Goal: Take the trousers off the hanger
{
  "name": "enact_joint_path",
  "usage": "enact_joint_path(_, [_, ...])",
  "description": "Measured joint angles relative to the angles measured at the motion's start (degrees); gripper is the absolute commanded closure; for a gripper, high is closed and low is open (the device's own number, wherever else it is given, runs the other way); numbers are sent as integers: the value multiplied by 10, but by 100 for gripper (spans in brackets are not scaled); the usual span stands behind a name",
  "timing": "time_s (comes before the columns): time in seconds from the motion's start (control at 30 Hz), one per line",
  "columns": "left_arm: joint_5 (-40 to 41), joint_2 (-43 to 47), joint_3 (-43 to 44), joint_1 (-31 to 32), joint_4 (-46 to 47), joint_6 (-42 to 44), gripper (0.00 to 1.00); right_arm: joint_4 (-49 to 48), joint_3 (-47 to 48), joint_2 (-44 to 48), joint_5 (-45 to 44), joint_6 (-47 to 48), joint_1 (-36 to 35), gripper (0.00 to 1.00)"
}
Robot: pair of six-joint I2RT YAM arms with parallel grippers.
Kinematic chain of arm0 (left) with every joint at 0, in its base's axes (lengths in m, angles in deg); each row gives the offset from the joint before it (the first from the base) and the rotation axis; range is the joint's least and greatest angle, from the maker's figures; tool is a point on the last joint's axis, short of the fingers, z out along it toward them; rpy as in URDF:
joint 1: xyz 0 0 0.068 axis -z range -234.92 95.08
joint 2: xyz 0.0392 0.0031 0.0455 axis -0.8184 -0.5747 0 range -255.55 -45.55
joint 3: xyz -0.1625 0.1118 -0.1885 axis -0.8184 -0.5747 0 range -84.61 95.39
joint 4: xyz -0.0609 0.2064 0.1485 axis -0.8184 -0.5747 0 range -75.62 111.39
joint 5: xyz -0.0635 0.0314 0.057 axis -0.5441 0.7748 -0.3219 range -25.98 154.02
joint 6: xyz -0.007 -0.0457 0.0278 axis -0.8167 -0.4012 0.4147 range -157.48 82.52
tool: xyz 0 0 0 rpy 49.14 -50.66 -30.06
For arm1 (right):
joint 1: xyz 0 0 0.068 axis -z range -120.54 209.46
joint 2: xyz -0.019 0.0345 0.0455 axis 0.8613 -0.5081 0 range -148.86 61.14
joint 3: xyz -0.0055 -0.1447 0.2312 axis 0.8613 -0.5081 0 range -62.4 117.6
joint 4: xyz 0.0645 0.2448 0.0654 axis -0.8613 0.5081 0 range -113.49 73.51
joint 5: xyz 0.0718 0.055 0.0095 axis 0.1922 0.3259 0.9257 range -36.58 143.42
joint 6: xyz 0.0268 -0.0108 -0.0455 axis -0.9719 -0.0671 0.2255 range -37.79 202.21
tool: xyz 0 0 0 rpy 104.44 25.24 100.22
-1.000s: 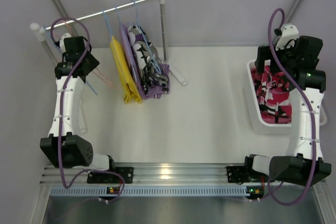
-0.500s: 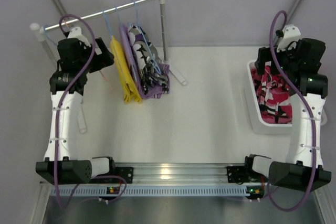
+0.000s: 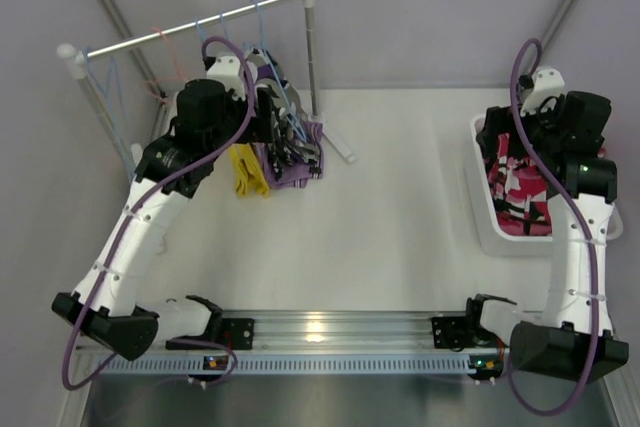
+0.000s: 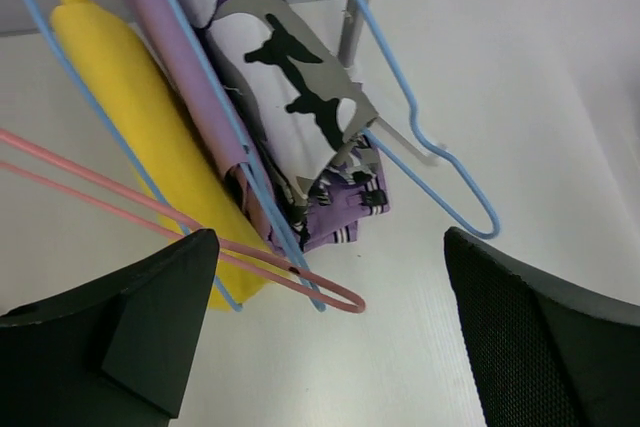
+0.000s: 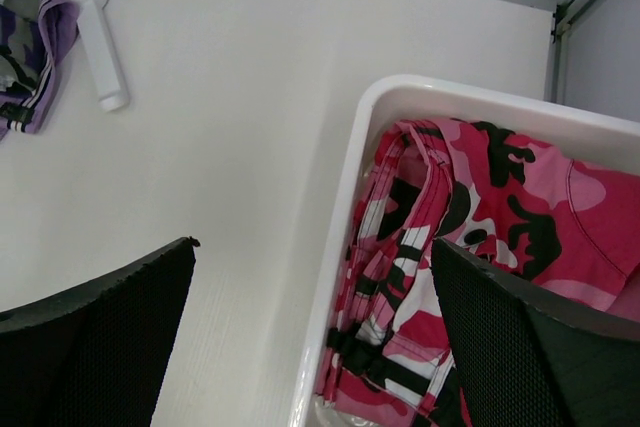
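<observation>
The rack (image 3: 190,25) stands at the back left of the desk (image 3: 400,207). 3 pairs of trousers hang bunched at its right end, close to the upright post. A yellow pair (image 4: 150,157) sits furthest from the post, a purple pair (image 4: 170,57) presses against it, and a black-white-grey print pair (image 4: 290,87) is nearest the post. Thin blue hangers (image 4: 430,157) carry them. A pink hanger (image 4: 200,237) slants across the front of the yellow pair, its looped end lying below the print pair.

The left tool (image 4: 328,257) hovers right at this bunch, under the rack's rail, its 2 fingers (image 4: 150,337) spread wide with nothing between them. Whether the nearer finger touches the pink hanger cannot be told. A few bare hangers (image 3: 108,82) hang at the rack's left end.

Well to the right of the rack, a white bin (image 5: 345,197) holds a red-pink pair (image 5: 490,217) with black and white blotches, crumpled inside it. The right tool (image 5: 312,247) hangs above the bin's rack-side rim, its fingers also spread apart and gripping nothing
</observation>
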Motion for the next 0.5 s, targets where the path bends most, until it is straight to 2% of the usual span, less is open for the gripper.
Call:
enact_joint_path(0.17, [44, -7, -15, 4, 3, 5, 1, -2, -16, 13, 3, 0, 0, 0])
enact_joint_path(0.37, [19, 16, -58, 68, 17, 34, 1, -17, -47, 35, 34, -6, 0, 1])
enact_joint_path(0.5, [3, 50, -65, 88, 28, 48, 1, -23, -70, 52, 57, -11, 0, 0])
